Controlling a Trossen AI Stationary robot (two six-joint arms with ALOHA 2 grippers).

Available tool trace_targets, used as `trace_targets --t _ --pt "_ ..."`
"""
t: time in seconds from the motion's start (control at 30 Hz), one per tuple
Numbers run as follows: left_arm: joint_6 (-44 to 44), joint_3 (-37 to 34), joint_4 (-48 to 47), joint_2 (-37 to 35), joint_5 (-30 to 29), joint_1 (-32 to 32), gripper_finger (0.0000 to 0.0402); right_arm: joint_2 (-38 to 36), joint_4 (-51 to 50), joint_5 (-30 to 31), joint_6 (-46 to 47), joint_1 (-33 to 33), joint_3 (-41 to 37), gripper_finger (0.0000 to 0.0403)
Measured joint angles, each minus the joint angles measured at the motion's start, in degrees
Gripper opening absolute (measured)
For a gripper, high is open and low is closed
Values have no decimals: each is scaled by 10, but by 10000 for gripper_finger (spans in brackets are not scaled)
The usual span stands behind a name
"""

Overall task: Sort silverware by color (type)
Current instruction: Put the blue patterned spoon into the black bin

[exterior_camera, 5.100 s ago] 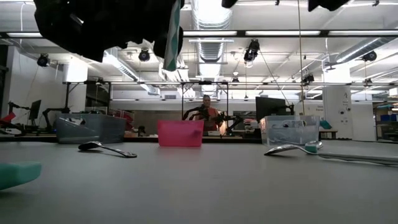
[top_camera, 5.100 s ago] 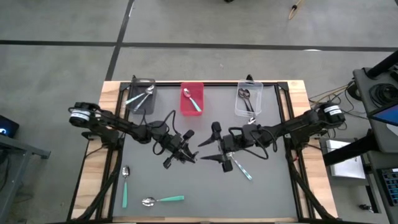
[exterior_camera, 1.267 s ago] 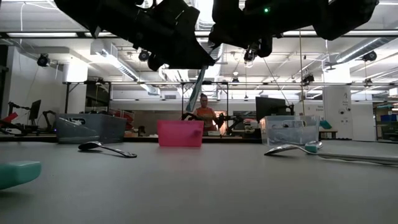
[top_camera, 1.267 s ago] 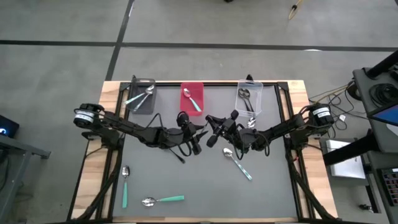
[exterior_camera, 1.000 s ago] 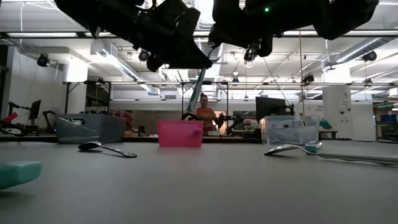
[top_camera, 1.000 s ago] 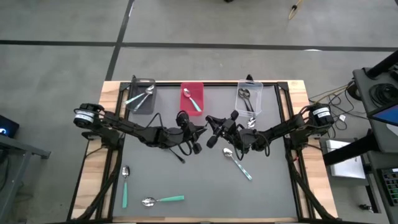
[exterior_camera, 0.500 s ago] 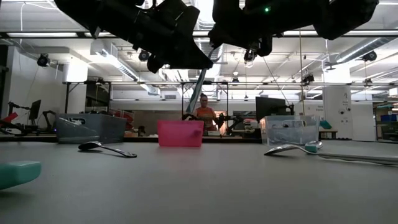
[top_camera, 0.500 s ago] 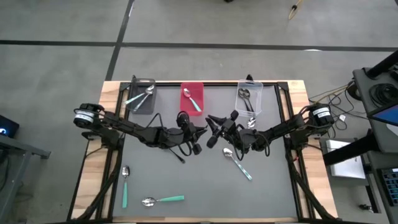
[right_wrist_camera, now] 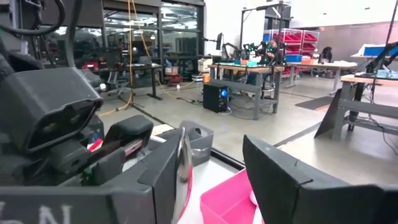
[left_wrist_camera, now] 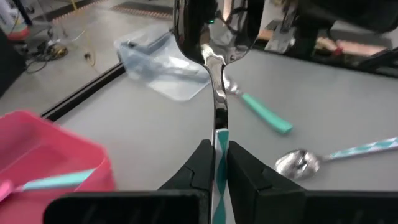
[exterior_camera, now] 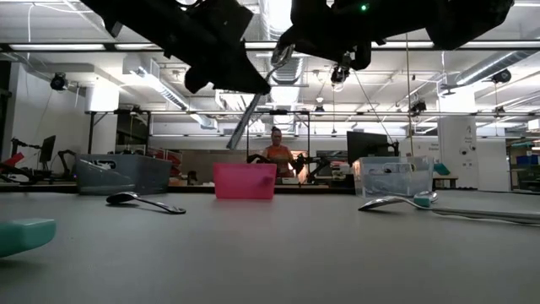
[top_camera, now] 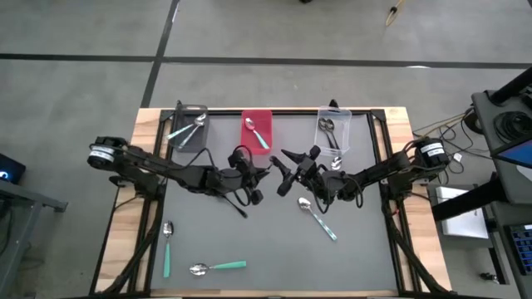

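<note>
While the sorting stands part-done, the items run as follows, left to right. Grey bin [top_camera: 189, 133], back left of the surface [top_camera: 274, 241]: holds pale-handled spoons, apparently the slot for that type. Two loose spoons at the front left: one upright near the left edge [top_camera: 167, 247], one teal-handled lying crosswise near the front edge [top_camera: 218, 267]; both lie apart from everything else, with open room around them for a descent from above. Left gripper [top_camera: 264, 172]: raised over mid-surface, jaws pinching the patterned handle of a spoon [left_wrist_camera: 216, 93] so the bowl points away from the wrist, seemingly offered toward the other arm for a hand-over or carried for a drop. Pink bin [top_camera: 257, 131], back centre: holds a teal-handled spoon, just behind the two grippers. Right gripper [top_camera: 284, 162]: also raised, almost meeting the left one, jaws spread wide with the held spoon's bowl close beside one of them; no contact can be confirmed. Another teal-handled spoon [top_camera: 317, 218] lies diagonally right of centre, just in front of the right arm, so reaching it would not mean drawing that arm back. Clear bin [top_camera: 333, 131], back right: holds dark spoons. The gap between the grippers is narrow; the front half of the surface is the roomiest area.
</note>
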Motion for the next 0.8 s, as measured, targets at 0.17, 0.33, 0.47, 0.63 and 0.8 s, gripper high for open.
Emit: trace_targets --t 0.17,0.33,0.47,0.63,0.8 --pt "-13 0 -89 -35 -1 9 8 -1 -2 0 -10 0 0 164" --pt "-33 0 -205 -94 -3 29 8 -1 -4 1 -11 0 0 156" --pt "-47 0 -296 -147 -4 52 8 -1 -18 1 -11 0 0 150" --pt "-68 0 -406 -200 -4 101 8 -2 -25 1 -11 0 0 142" --pt "-74 19 -518 -230 25 167 8 -10 -34 1 -42 0 0 139"
